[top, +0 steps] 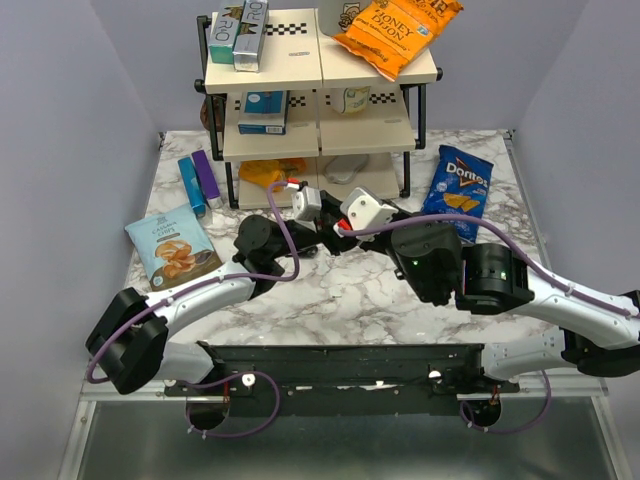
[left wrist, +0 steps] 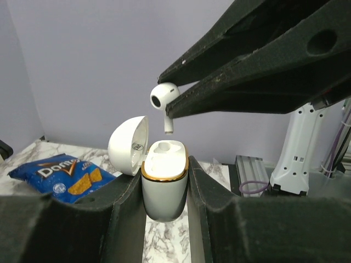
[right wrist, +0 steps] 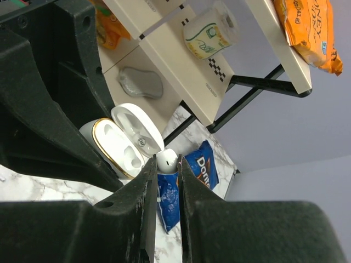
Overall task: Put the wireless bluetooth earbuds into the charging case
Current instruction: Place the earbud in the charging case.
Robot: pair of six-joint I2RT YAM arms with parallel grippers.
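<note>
The charging case (left wrist: 164,189) is white with a gold rim and stands upright between my left gripper's fingers (left wrist: 164,176), which are shut on it. Its lid (left wrist: 127,145) is flipped open to the left. My right gripper (right wrist: 166,164) is shut on one earbud (right wrist: 167,161), which is white here, not black. In the left wrist view the earbud (left wrist: 163,97) hangs stem-down just above the case's open top. The case (right wrist: 118,148) shows two wells that look empty. A second earbud is not in view. In the top view both grippers meet mid-table (top: 330,235), hiding the case.
A blue Doritos bag (top: 457,192) lies to the right of the grippers. A three-tier shelf rack (top: 318,95) with boxes and an orange snack bag (top: 395,30) stands behind them. A chips bag (top: 172,245) and two tubes (top: 198,180) lie at the left.
</note>
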